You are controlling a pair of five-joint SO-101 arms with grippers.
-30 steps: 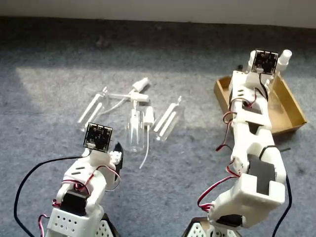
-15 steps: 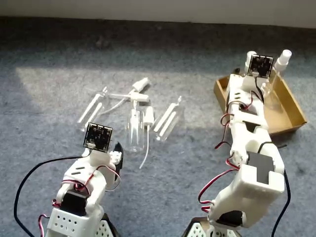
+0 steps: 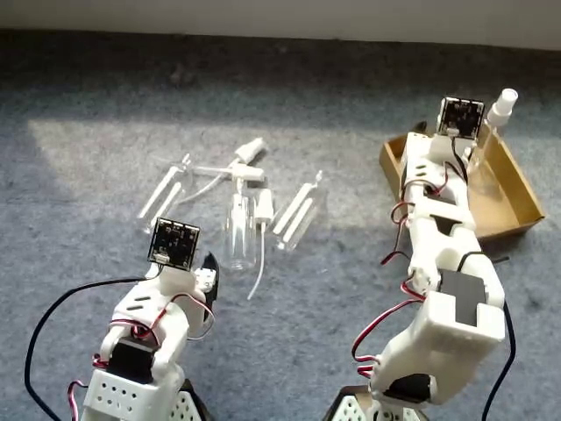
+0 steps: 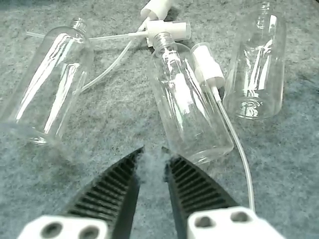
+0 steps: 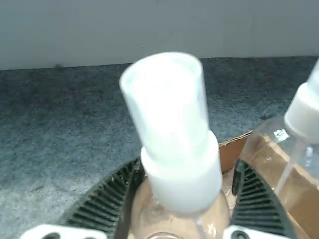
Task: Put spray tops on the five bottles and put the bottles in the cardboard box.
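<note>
Three clear uncapped bottles lie on the grey carpet: one, a middle one and a third. Loose white spray tops with thin tubes lie among them. My left gripper hovers just short of the middle bottle, open by a narrow gap, with nothing between its fingers. My right gripper is over the cardboard box, part open around a bottle with a white spray top. Beside it, a second capped bottle stands in the box.
The box sits at the far right, close to the dark strip along the carpet's back edge. The right arm stretches over the box's near wall. Open carpet lies between the loose bottles and the box.
The right arm has sunk over the box with its bottle, then almost stopped. The left arm and the loose bottles have not moved.
</note>
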